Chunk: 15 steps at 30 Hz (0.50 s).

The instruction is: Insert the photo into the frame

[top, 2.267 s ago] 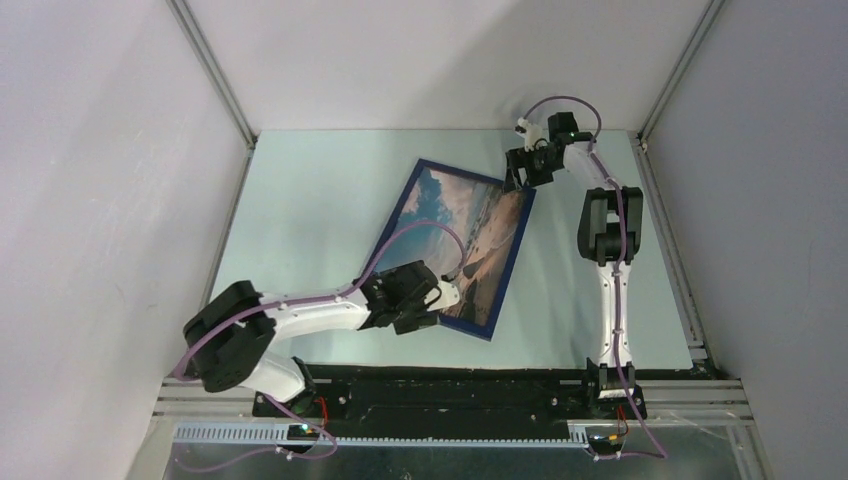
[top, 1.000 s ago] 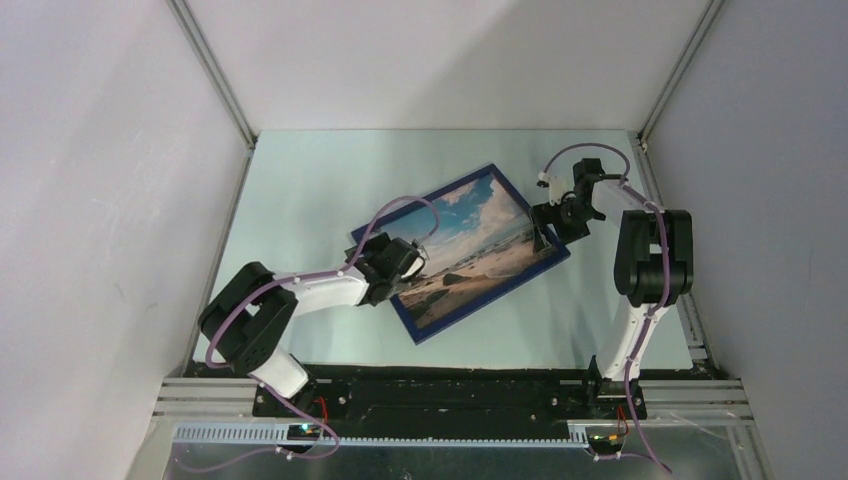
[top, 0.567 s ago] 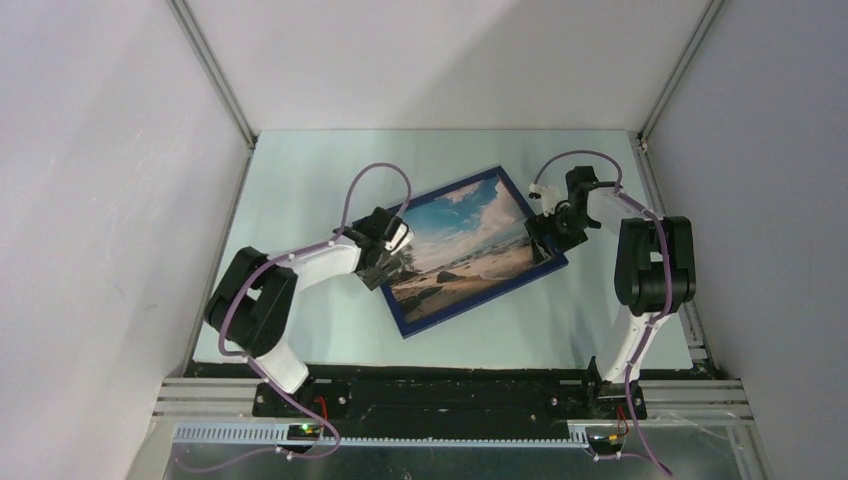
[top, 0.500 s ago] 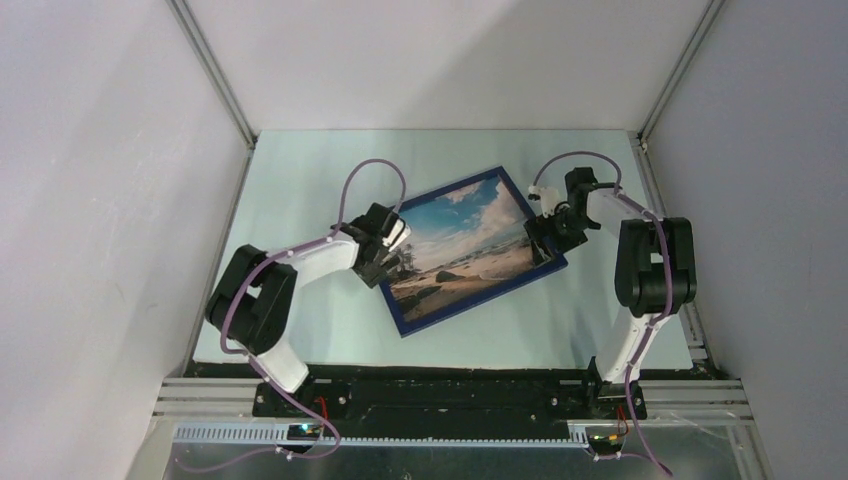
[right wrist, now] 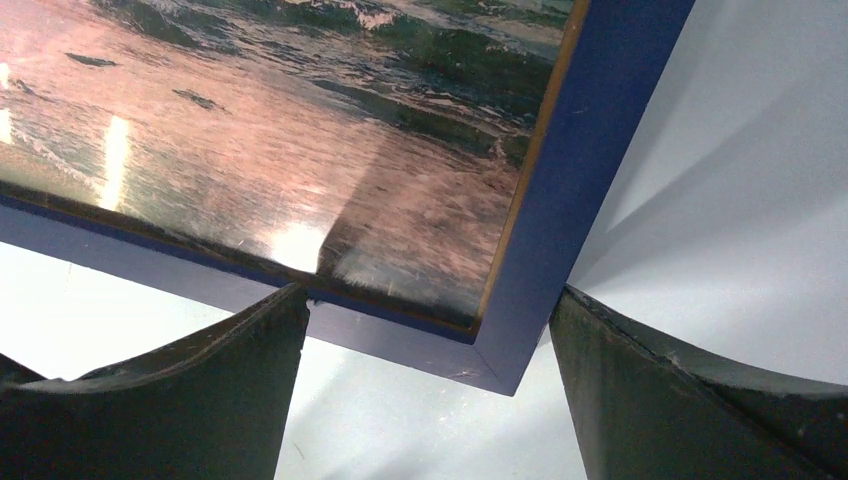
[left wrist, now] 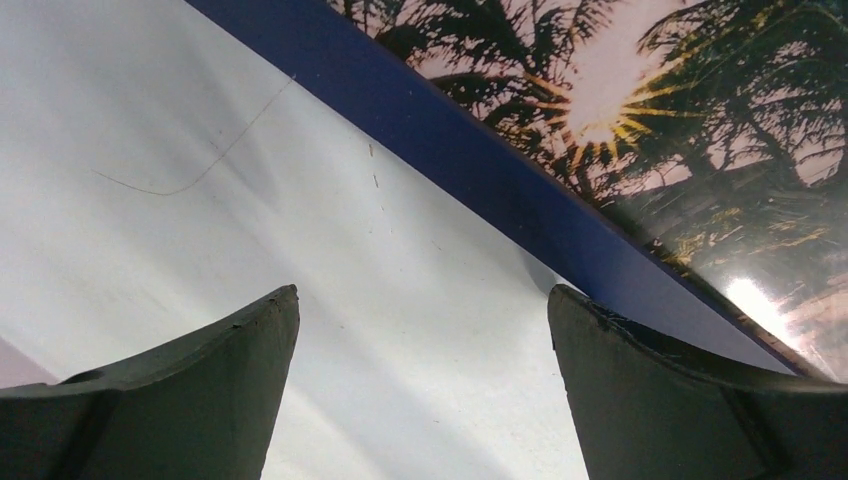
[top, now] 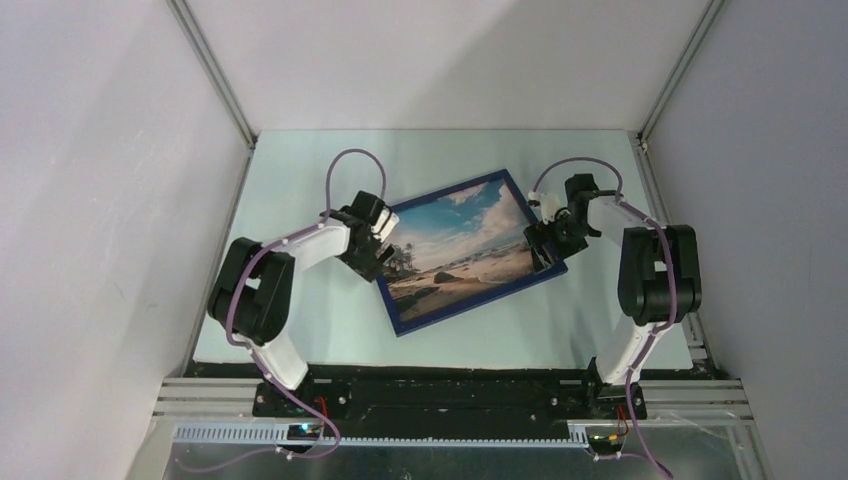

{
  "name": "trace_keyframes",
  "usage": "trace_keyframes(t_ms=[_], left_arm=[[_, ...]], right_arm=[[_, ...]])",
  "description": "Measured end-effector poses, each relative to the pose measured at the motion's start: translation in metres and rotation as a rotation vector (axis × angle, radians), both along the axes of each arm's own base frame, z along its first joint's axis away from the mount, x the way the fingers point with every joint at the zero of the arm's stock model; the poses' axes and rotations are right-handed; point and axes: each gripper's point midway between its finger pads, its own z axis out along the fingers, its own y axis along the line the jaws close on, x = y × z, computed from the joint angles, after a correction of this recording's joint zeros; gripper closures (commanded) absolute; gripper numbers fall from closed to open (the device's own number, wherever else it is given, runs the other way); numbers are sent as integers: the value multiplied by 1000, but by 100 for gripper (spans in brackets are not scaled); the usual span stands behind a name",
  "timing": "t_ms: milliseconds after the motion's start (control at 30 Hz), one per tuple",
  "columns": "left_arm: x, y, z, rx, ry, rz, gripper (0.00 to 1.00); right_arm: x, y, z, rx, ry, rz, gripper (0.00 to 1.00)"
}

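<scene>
Spread left hand point(left wrist: 422, 295) beside frame point(left wrist: 470, 150) rail; spread right hand point(right wrist: 428, 298) astride corner; photo point(top: 465, 245) inside; table point(top: 300, 180) margin all round.

dark blue frame point(left wrist: 470, 158), blue-and-sandy beach photo point(top: 460, 240)

Lab test cell, white panels point(top: 450, 60), aluminium rails point(top: 211, 70)

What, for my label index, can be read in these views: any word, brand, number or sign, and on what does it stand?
None: no view holds legible text.
The photo shows only sky, sea, sand and palms; the dark blue frame has plain rails.
Any marking on the arms is too small to tell.
</scene>
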Motion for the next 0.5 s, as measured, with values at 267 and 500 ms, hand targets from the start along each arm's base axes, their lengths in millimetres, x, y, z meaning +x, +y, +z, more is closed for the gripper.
trace_keyframes(t_ms=[267,500], left_arm=[[-5,3,-6,-141,77,105,0],[1,6,-5,-278,114,225,0]], right_arm=[[-10,0,2,3,22,-41,5],[-6,-2,9,44,55,-187,4]])
